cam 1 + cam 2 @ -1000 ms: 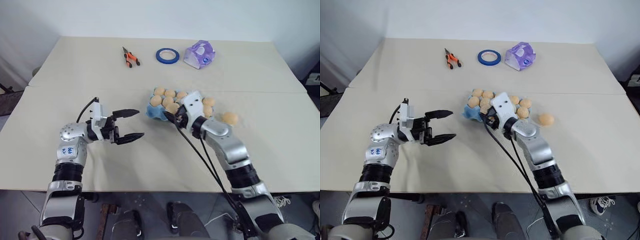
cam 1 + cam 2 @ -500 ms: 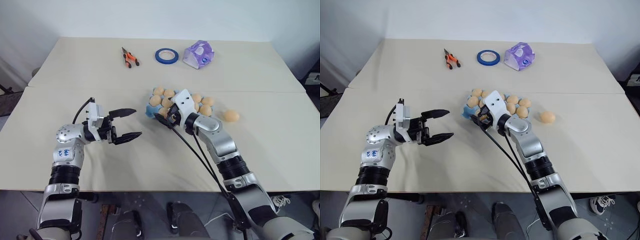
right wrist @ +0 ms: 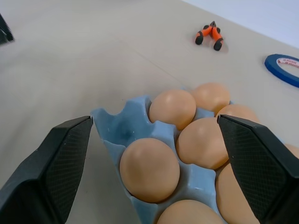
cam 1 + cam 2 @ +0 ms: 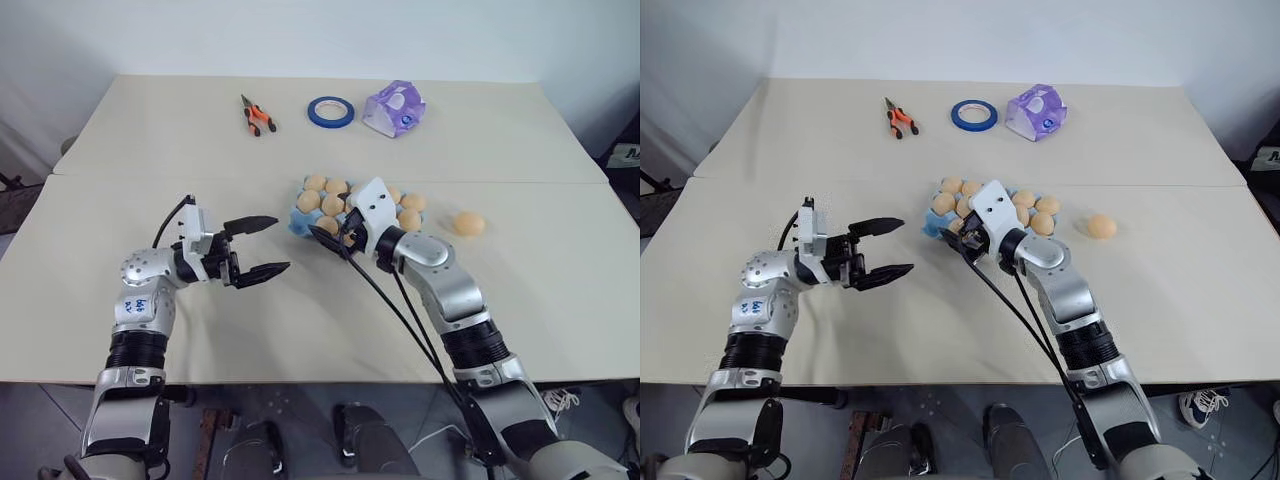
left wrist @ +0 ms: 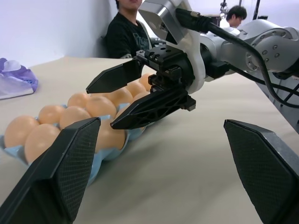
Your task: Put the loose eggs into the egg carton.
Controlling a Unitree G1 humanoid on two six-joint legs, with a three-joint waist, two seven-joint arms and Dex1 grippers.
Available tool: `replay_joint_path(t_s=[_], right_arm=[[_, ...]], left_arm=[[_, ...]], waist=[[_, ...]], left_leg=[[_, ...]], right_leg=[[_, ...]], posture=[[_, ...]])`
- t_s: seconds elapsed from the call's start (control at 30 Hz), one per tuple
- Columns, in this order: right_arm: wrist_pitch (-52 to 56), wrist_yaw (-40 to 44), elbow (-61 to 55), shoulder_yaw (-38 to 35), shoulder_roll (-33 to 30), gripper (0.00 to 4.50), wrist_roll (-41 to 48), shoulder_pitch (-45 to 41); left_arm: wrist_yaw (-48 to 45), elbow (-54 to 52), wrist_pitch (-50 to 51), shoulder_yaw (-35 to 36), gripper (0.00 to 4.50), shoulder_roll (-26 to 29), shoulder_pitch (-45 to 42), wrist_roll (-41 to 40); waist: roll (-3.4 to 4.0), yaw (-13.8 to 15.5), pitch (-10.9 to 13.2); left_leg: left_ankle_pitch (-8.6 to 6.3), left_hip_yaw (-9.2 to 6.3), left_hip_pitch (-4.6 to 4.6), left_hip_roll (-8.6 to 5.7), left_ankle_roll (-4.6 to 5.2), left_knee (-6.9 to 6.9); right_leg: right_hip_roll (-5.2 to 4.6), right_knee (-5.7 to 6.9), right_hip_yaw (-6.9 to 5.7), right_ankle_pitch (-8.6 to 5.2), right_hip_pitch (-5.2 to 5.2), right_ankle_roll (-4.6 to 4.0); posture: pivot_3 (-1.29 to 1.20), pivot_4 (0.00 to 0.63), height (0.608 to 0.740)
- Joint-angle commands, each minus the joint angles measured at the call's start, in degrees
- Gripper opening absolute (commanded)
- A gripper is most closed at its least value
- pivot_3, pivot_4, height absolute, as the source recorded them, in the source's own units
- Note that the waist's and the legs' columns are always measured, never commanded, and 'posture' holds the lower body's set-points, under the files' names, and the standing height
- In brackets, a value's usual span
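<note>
While right gripper (image 4: 965,240) hangs spread over egg carton (image 3: 122,127), apparently untouching, one loose egg (image 4: 1101,226) lies toward tabletop's right edge; left gripper (image 4: 262,246) spread.

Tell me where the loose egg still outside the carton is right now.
In the left eye view, the loose egg lies on the table, just off the right end of the blue egg carton and clear of it, beyond the right arm.
</note>
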Motion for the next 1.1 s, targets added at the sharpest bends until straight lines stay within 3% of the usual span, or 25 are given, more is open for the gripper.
replay_joint_path(t_s=[0.03, 0.2, 0.4, 0.6, 0.77, 1.1], right_arm=[[0.9, 0.3, -4.9, -3.7, -1.5, 4.47, 2.1, 1.0], [3.0, 4.1, -8.5, -6.3, -4.9, 4.47, 5.7, 3.2], [3.8, 9.7, -7.5, -9.2, -11.3, 4.47, 8.5, 3.2], [2.7, 12.0, -5.1, -12.7, -16.7, 4.47, 9.0, 3.5], [0.4, 12.6, -0.5, -18.2, -23.0, 4.47, 8.7, 5.7], [-4.2, 12.6, 6.2, -22.0, -26.2, 4.47, 8.7, 6.9]], left_arm=[[2.4, -3.8, -0.1, 1.7, 4.50, 1.0, 0.8, -1.1], [7.1, -13.3, 3.1, 3.2, 4.50, 2.1, 5.8, -2.9], [12.8, -30.2, 8.6, 6.2, 4.50, 4.5, 17.9, -6.2], [17.5, -40.4, 11.3, 9.1, 4.50, 5.5, 28.1, -8.2], [19.7, -42.2, 10.6, 13.8, 4.50, 6.4, 34.9, -8.6], [20.9, -38.6, 8.0, 18.6, 4.50, 7.4, 38.9, -8.6]], waist=[[0.00, 0.0, 0.0], [0.00, -0.1, 0.0], [0.00, -0.4, 0.0], [0.00, -0.6, 0.0], [0.00, -0.6, 0.0], [0.02, -1.0, 0.0]], left_leg=[[0.00, -0.01, 0.00, 0.00, 0.00, -0.01], [0.00, -0.01, -0.01, 0.00, 0.00, -0.05], [0.00, -0.04, 0.02, 0.04, -0.03, -0.07], [0.01, -0.11, 0.05, -0.01, -0.03, -0.08], [-0.01, -0.16, 0.04, -0.06, 0.00, -0.12], [-0.04, -0.17, 0.05, -0.03, 0.01, -0.17]], right_leg=[[0.00, 0.00, 0.01, 0.00, 0.00, 0.00], [-0.01, -0.02, 0.08, 0.00, 0.01, 0.00], [0.00, -0.03, 0.14, -0.01, 0.02, -0.02], [-0.06, -0.03, 0.31, 0.00, 0.04, -0.07], [-0.13, -0.10, 0.32, -0.01, 0.04, -0.11], [-0.10, -0.20, 0.33, -0.01, 0.05, -0.19]], posture=[[0.00, 0.150, 0.740], [0.00, 0.150, 0.740], [0.00, 0.150, 0.740], [0.00, 0.150, 0.740], [0.00, 0.150, 0.740], [0.00, 0.150, 0.740]])
